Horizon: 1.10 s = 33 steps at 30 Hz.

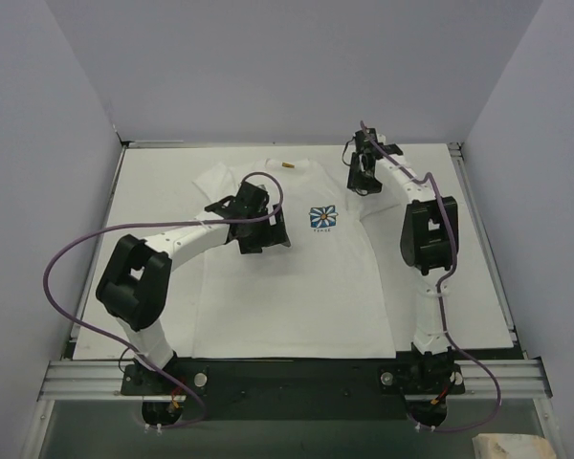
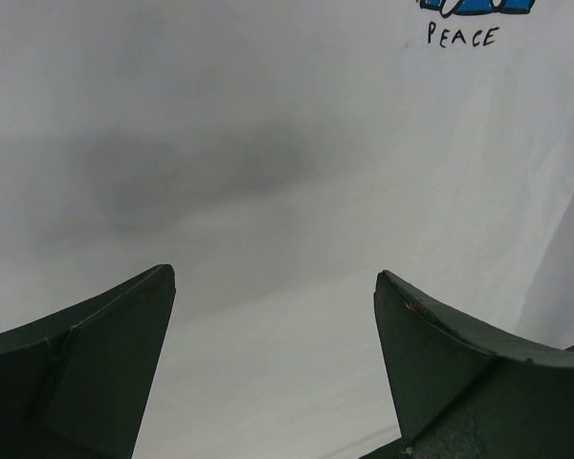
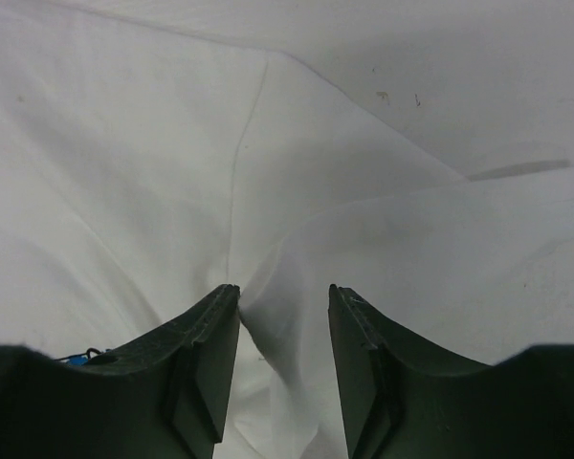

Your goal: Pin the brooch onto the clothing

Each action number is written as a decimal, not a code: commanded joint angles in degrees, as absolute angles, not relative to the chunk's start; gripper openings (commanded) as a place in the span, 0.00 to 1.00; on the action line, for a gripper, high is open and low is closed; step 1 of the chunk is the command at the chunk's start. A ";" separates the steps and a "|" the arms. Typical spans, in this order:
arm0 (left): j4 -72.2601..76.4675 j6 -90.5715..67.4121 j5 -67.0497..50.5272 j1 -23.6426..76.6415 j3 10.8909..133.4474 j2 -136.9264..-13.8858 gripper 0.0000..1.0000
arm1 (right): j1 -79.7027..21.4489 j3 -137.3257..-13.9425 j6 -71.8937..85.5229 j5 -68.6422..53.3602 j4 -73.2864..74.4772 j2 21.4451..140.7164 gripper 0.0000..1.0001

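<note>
The clothing, a white T-shirt (image 1: 287,287), lies flat on the table with its blue daisy print (image 1: 322,218) at the chest. A tiny orange-tan thing lies at the collar, apart from both grippers. My left gripper (image 1: 268,234) hovers over the chest left of the print, jaws wide open over bare cloth (image 2: 268,143), nothing between them. My right gripper (image 1: 361,182) is down on the shirt's right sleeve. Its jaws (image 3: 284,292) stand part-way apart around a raised fold of cloth (image 3: 277,316) that touches the left finger.
The white table top (image 1: 459,249) shows right of the shirt and beyond the sleeve edge (image 3: 459,57). White walls enclose the table on three sides. The word PEACE (image 2: 462,36) sits at the top of the left wrist view.
</note>
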<state>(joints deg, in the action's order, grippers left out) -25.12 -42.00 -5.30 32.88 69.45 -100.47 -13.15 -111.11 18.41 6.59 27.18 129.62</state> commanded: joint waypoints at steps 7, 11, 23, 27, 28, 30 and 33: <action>-20.74 -42.89 -6.77 32.70 69.79 -101.95 0.94 | -12.22 -115.49 18.37 6.42 28.12 131.93 0.12; -20.65 -43.24 -6.59 32.70 69.17 -102.83 0.94 | -11.95 -113.22 18.98 8.08 27.86 128.95 0.00; -18.72 -44.12 -6.85 32.61 67.50 -104.94 0.94 | -7.92 -83.52 27.68 9.06 15.39 103.90 0.00; -18.11 -44.21 -7.03 32.61 66.89 -105.38 0.94 | -5.02 -71.56 31.99 7.91 10.99 97.48 0.00; -17.76 -44.30 -7.21 32.61 66.71 -105.55 0.94 | -4.49 -69.89 32.69 8.08 10.55 95.99 0.00; -17.58 -44.30 -7.21 32.52 66.53 -105.64 0.94 | -3.08 -65.14 34.36 8.96 10.20 94.32 0.01; -17.49 -44.21 -7.47 32.52 66.36 -105.56 0.94 | -2.03 -59.52 35.59 8.35 10.02 93.43 0.05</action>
<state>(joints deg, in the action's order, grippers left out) -20.27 -43.94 -6.63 32.88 66.54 -105.14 -2.87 -65.52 31.75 7.73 10.79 95.35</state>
